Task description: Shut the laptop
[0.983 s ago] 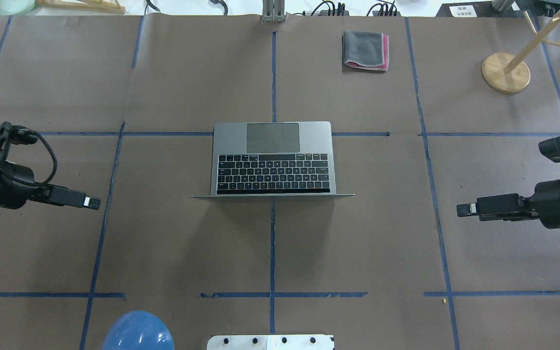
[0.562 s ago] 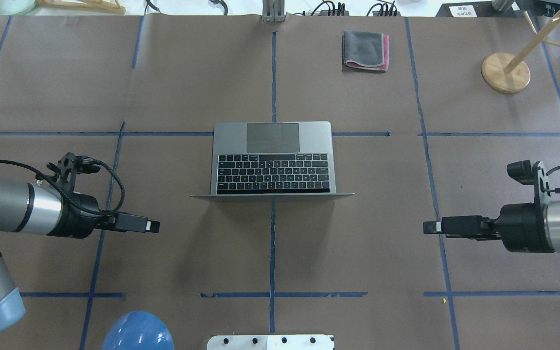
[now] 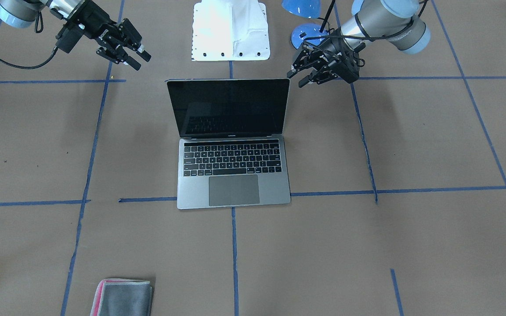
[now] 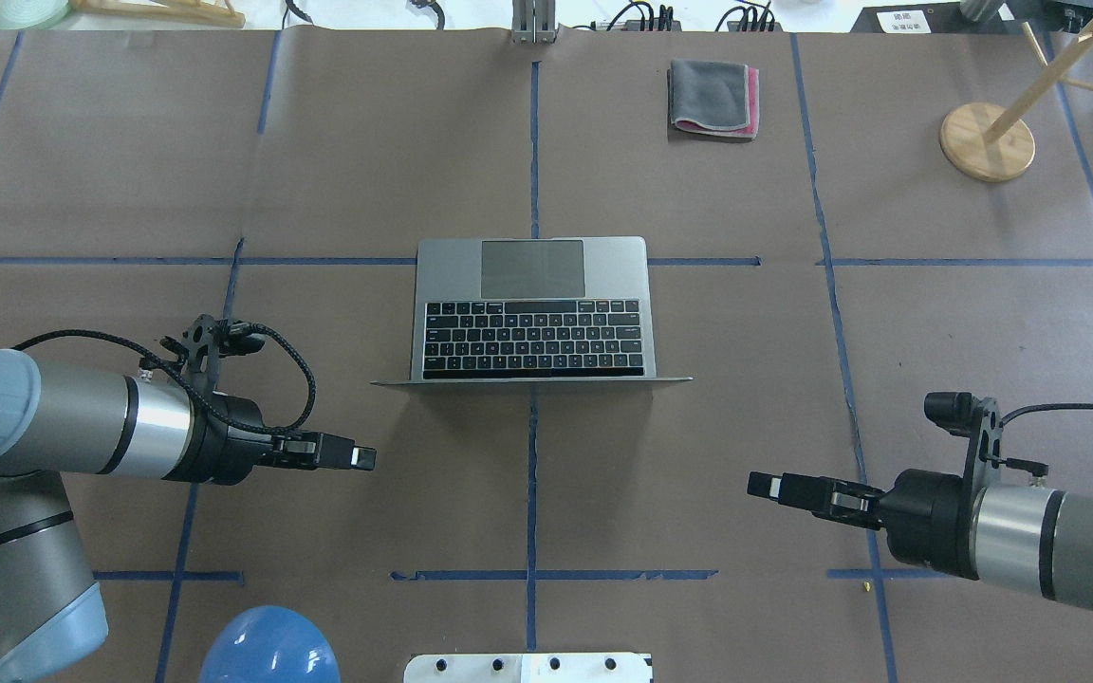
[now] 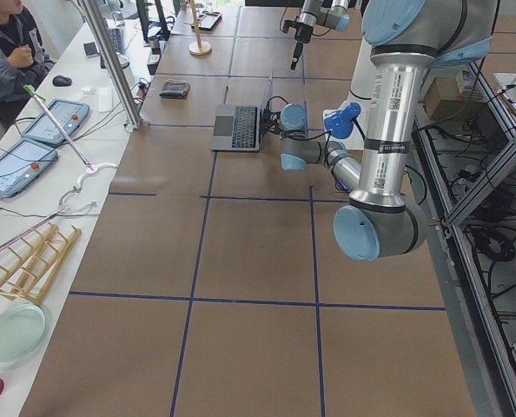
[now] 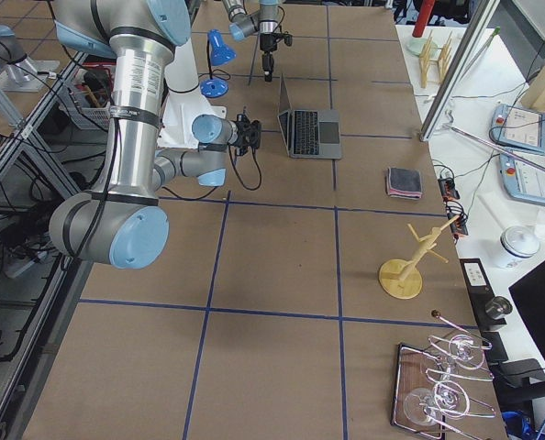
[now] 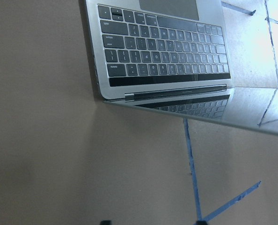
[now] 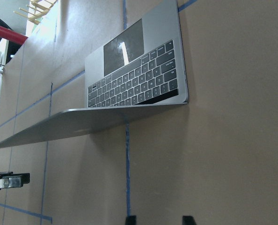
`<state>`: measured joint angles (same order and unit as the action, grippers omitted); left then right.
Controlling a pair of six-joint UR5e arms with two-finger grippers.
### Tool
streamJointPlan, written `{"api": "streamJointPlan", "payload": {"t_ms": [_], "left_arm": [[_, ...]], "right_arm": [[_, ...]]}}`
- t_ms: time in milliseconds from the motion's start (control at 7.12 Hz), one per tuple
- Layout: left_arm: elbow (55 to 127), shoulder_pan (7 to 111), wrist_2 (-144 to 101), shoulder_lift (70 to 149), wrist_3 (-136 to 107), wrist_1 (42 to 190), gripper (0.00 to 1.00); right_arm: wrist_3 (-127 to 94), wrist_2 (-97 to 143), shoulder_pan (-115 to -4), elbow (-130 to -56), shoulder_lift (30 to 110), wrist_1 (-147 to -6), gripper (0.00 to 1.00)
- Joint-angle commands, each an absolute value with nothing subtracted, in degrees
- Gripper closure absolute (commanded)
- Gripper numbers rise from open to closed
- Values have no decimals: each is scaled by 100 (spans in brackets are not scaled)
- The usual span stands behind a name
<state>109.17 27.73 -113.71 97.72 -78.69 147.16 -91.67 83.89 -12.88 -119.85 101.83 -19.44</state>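
Left gripper (image 3: 296, 79): jaws parted, empty. Right gripper (image 3: 142, 61): jaws parted, empty. Both hang on the robot's side of the lid, apart from it. Slim space-grey metal laptop (image 3: 233, 166) sits mid-table, screen upright. Closing not begun; lid contact and fold-down remain.

in my left wrist view the laptop (image 7: 162, 51) loses most of its trackpad to the top edge and its lid to the right edge. of my left gripper (image 7: 152, 222) only two dark fingertips (image 7: 105, 222) peek in at the bottom. from overhead the screen stands edge-on, its face hidden. the front-facing view's bottom edge cuts the cloth (image 3: 121, 296).
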Motion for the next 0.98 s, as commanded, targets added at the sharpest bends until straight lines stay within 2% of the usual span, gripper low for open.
{"api": "streamJointPlan", "payload": {"t_ms": [0,281,843], "left_arm": [[11004,2769,-11023,9931,-8086,14713,98],[11021,2760,-11013,9949,-8086,14704,100],[11091,2742,-10734,10072,-8297,14704,100]], "right_arm": [[-9202,7195,-758,-12059,9689,-2343,96],[-9211,6847,-686,-12050,9107,-3082,97],[-9202,6794,-686,-11945,8965,-3111,97]]}}
